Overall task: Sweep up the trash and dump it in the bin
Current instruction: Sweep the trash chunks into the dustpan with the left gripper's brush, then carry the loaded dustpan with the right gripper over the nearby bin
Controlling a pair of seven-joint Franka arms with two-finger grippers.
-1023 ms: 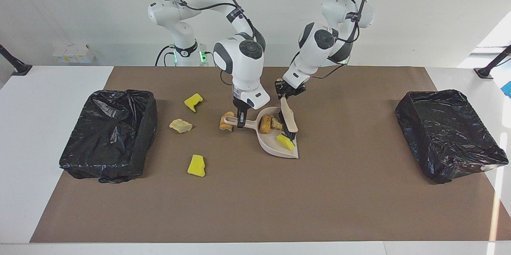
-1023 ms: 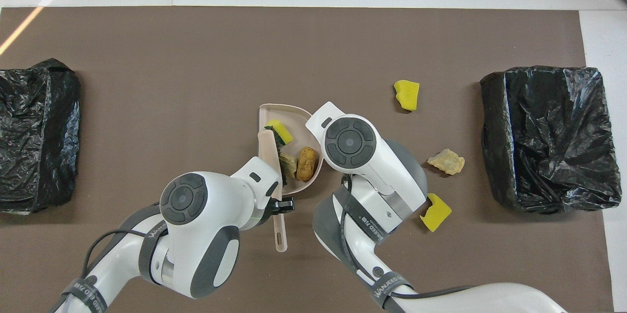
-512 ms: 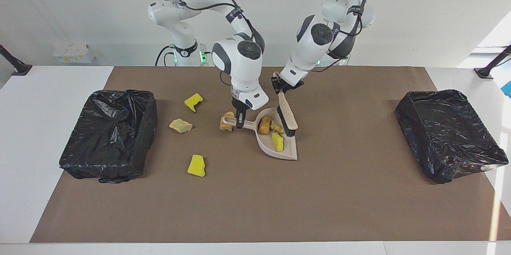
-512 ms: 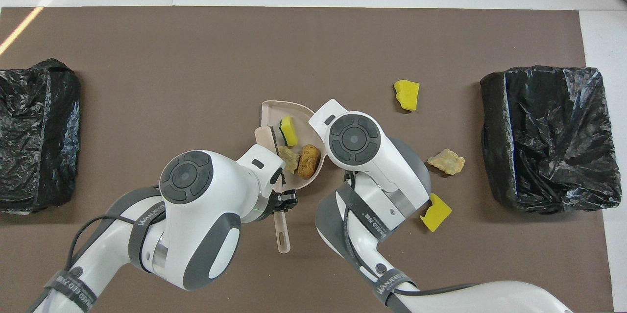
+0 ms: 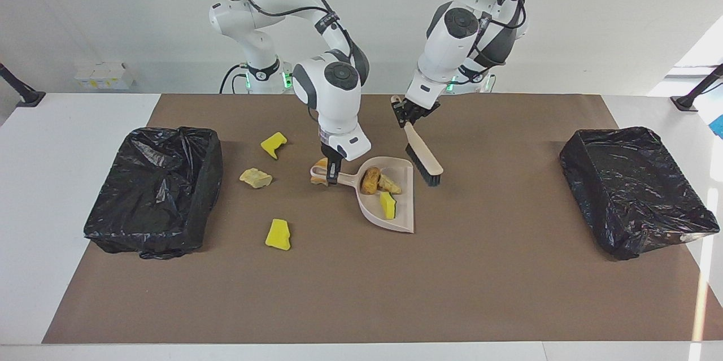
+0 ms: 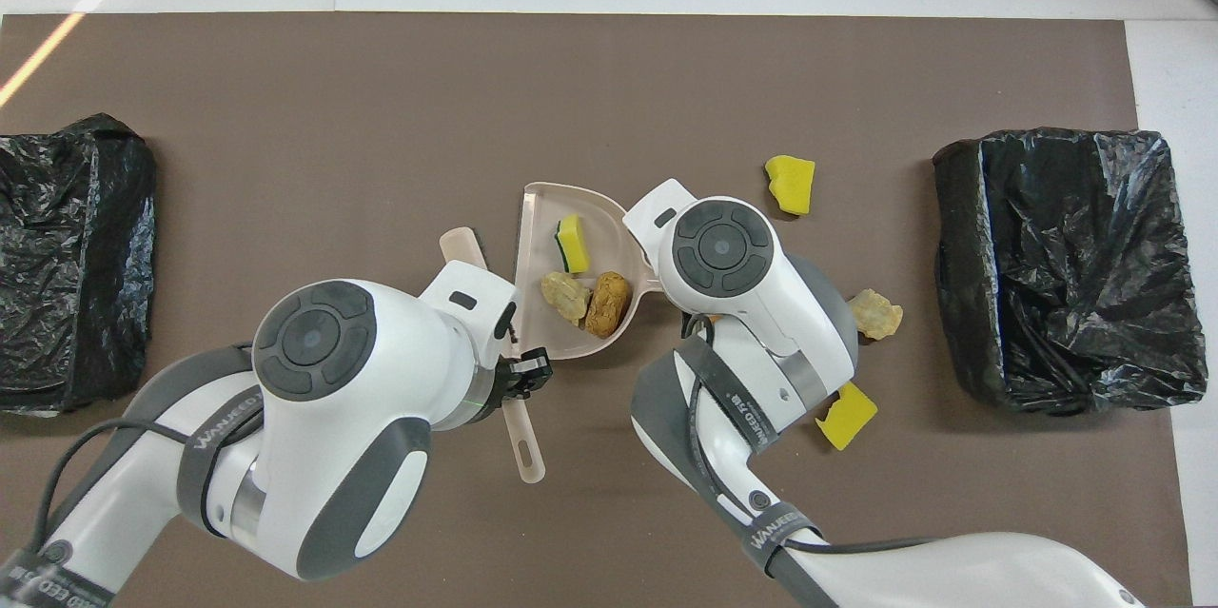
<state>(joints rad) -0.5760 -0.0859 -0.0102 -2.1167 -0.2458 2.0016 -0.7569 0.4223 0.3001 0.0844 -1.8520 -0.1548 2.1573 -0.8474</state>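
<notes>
1. The left pincer [image 5: 408, 114] is pinching the beige handle of the brush [image 5: 423, 159]. The brush is slanting down so that its stiff black bristles are hanging just beside the open lip of the dustpan [image 5: 395, 224].
2. A notched yellow sponge chunk [image 5: 274, 144], soft and porous, is lying nearest the robots' edge of the surface, toward the right arm's end.
3. The right pincer [image 5: 333, 172] is clamping the slim handle of the smooth, hard plastic dustpan. A tan roll [image 5: 319, 173] is lying beside that handle and touching it or nearly so. The roll is half hidden by the pincer, so a sweep could easily miss it.
4. A rough, pale stone-like lump [image 5: 255, 178] is lying near the black-bagged bin [image 5: 152, 191] at the right arm's end.
5. Three pieces are sitting in the pan: a crusty brown roll [image 5: 370, 179], a beige lump [image 5: 391, 185] and a green-backed sponge [image 5: 387, 204]. The beige lump is lying closest to the lip. If the pan is tipping lip-down during a carry, it is likely to slide off the slick floor first.
6. A blocky yellow sponge [image 5: 278, 234] is lying farthest from the robots, so four pieces are waiting unswept.
7. A second crinkly bagged bin [image 5: 632, 186] is standing at the left arm's end. Its loose plastic could snag the pan's rim during a dump.
</notes>
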